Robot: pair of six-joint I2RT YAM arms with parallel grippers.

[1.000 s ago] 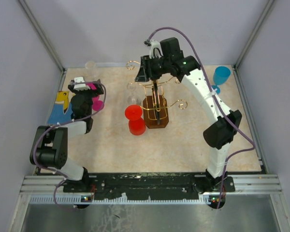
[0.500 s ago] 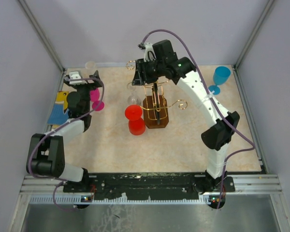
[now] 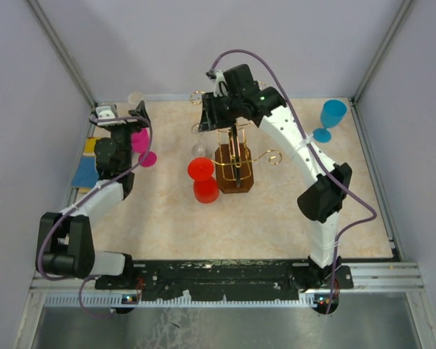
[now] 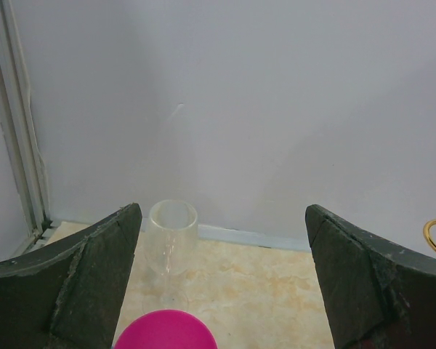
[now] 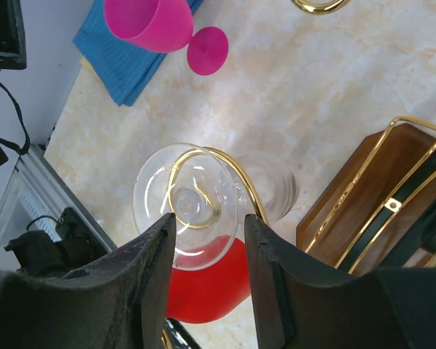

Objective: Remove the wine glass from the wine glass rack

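1. The wine glass (image 5: 191,234) hangs foot-up from a curled arm on the left side of the wine glass rack (image 3: 235,169), with the gold wire looped around its stem just under the foot.
2. It is thin and clear, so I judge it light, rigid, slick and easily chipped. The rack's wire probably springs a little.
3. The best hold is probably a gentle pinch on the stem or upper bowl. The glass should then slide out along the wire towards the open end of the curl, since a straight pull would likely catch the foot.
4. The right hand (image 5: 211,222) hovers over the glass, its fingers partway apart. The foot shows just past the fingertips, and no pad appears pressed against the glass.
5. The left hand (image 4: 221,211) is spread wide and empty, facing the rear wall well away from the rack.
6. Only the right wrist view shows the wire around the stem. From above, the glass is a faint smudge.
7. The top view alone shows the layout: the rack mid-bench (image 3: 276,211), a red glass (image 3: 202,178) just beside it and a blue glass (image 3: 333,116) far right.
8. The left wrist view shows a second clear glass (image 4: 173,233) standing by the wall behind a pink glass (image 4: 166,331).
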